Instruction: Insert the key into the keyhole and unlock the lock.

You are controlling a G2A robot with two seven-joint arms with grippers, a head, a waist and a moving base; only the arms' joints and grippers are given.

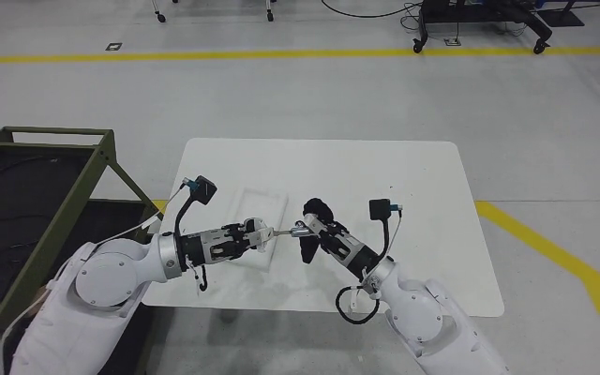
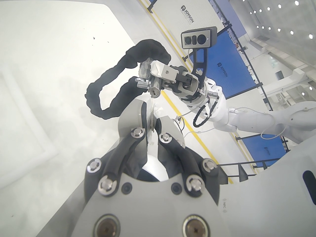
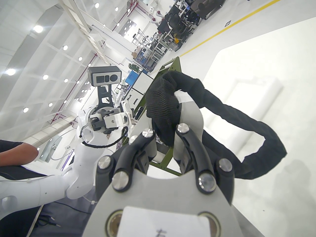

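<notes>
Grey floor, yellow lines, green rack beside white table.

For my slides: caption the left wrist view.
Left gripper aims the key at the keyhole of the black-sleeved lock held by the right gripper.

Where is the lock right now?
In the top view the lock is held above the near middle of the table by the right pincer, its keyhole end pointing at the key in the left pincer.

- Left gripper: fingers pressed together, tips aimed straight at the opposite fingertips.
- Right gripper: fingers clamped, facing the left fingers.
- Both forearms are angled inward, with the fingertips near each other but not touching.
</notes>
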